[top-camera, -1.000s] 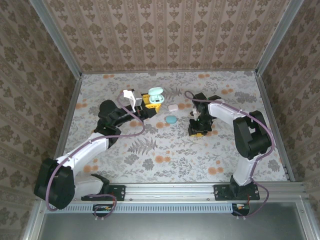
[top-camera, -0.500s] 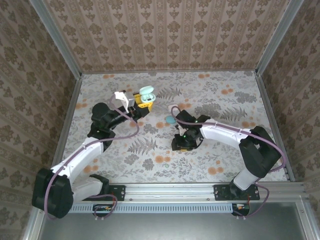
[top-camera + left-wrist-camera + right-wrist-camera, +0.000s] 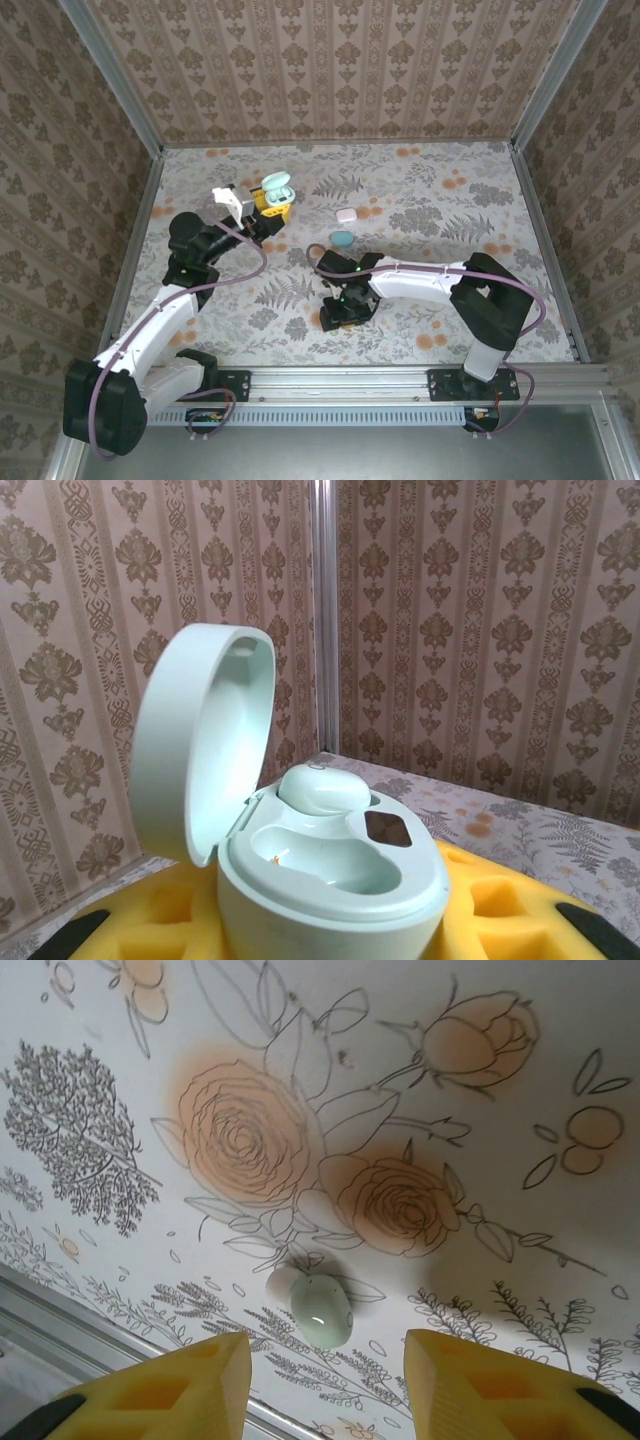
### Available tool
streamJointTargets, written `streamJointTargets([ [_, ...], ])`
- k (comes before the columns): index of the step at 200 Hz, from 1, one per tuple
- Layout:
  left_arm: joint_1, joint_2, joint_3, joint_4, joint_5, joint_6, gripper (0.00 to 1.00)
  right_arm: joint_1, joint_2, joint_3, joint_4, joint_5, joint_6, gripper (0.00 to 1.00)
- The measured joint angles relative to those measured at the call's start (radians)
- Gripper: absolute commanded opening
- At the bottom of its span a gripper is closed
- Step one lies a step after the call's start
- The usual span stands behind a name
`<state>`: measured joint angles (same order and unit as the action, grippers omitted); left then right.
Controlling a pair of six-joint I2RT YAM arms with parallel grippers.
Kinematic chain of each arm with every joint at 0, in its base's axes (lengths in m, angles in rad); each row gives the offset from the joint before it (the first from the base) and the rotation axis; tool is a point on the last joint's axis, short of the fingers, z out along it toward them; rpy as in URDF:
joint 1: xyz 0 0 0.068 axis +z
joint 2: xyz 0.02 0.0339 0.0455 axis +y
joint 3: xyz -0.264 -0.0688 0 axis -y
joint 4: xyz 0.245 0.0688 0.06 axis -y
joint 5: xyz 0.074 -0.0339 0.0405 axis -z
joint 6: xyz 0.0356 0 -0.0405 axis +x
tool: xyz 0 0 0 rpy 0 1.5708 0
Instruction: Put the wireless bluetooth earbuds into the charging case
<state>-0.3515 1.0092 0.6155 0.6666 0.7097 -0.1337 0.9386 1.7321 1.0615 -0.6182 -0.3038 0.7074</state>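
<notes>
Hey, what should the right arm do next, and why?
Probably lower the right gripper and close on the earbud: its jaws stand open, the earbud lies on the table centred between them, and the open charging case in the left gripper has one empty socket.

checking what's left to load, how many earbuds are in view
2. One earbud sits in the open case that the left gripper holds; the other earbud lies on the table under the open right gripper. Others may be hidden.
</notes>
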Motion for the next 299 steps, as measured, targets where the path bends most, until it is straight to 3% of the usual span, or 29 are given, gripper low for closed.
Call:
streamJointTargets([
  [78, 0.004, -0.006, -0.001, -0.018, 0.0, 0.0, 0.26, 0.021, 0.078, 0.06, -0.047, -0.003, -0.054, 0.38],
  [120, 0.007, -0.01, -0.002, -0.032, 0.0, 0.0, 0.26, 0.028, 0.094, 0.075, -0.074, 0.001, -0.074, 0.3],
  [189, 0.013, -0.01, -0.011, -0.039, 0.0, 0.002, 0.26, 0.02, 0.096, 0.139, -0.187, 0.11, -0.158, 0.23],
  [213, 0.013, -0.01, -0.011, -0.039, 0.0, 0.004, 0.26, 0.01, 0.096, 0.149, -0.218, 0.141, -0.201, 0.27],
  [248, 0.013, -0.01, -0.012, -0.039, -0.003, 0.008, 0.26, 0.002, 0.091, 0.153, -0.212, 0.114, -0.211, 0.4],
  [299, 0.026, -0.018, -0.012, -0.047, -0.008, 0.011, 0.26, 0.036, 0.081, 0.139, -0.163, 0.064, -0.199, 0.4],
])
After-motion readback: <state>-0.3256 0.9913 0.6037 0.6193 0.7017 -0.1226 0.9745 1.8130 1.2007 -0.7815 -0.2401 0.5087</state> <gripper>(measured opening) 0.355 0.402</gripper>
